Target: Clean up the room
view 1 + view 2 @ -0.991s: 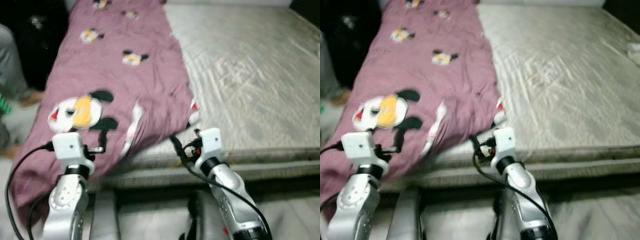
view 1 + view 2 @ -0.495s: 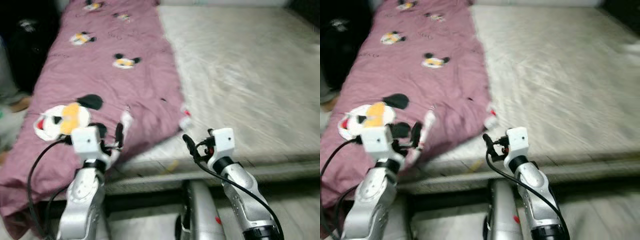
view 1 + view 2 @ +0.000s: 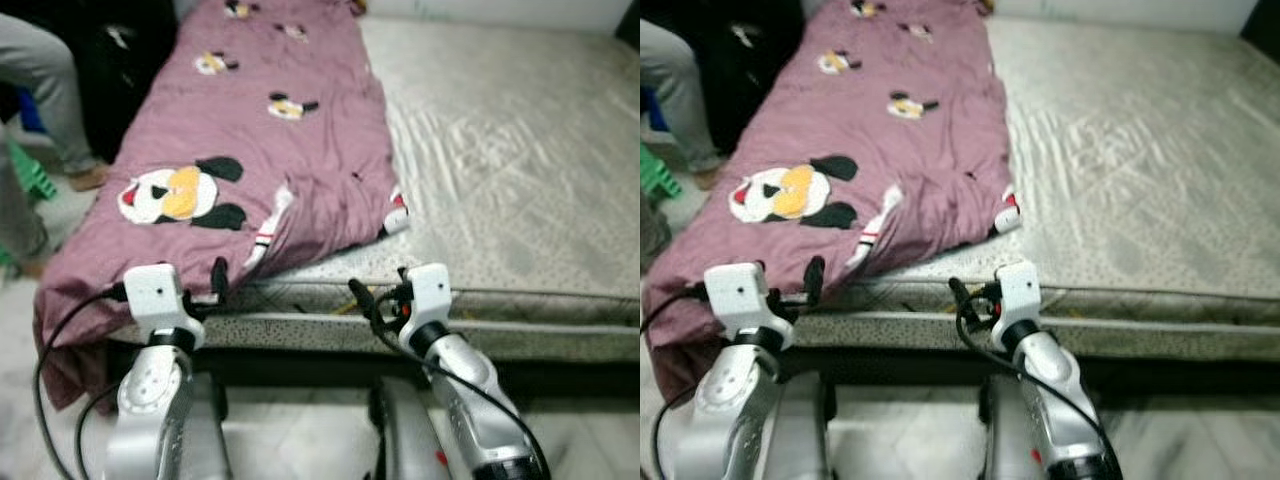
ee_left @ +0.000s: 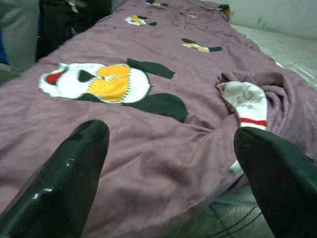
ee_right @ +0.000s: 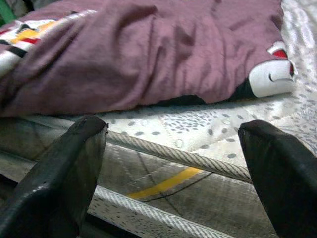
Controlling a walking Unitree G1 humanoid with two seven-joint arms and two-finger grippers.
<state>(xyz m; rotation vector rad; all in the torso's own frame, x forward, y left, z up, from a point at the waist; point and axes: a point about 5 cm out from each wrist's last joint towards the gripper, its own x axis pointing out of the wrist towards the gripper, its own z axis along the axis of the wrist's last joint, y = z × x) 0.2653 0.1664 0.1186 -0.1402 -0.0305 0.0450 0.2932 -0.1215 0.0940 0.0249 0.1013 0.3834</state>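
Observation:
A mauve blanket printed with cartoon mice covers the left half of the bed and hangs over its foot and left side. The right half is bare grey mattress. My left gripper is open just before the blanket's hanging edge; in the left wrist view its fingers frame a large mouse print and a white, red-striped fold. My right gripper is open at the mattress's foot edge, below the blanket's corner. Neither holds anything.
A person's grey-trousered legs stand at the left beside the bed, near a green stool and a dark bag. A yellow strip runs along the mattress side. Pale floor lies below me.
The whole picture has shifted as the camera moved, bringing the person's legs and more of the bed's left side into view. Both grippers stay open before the bed's foot.

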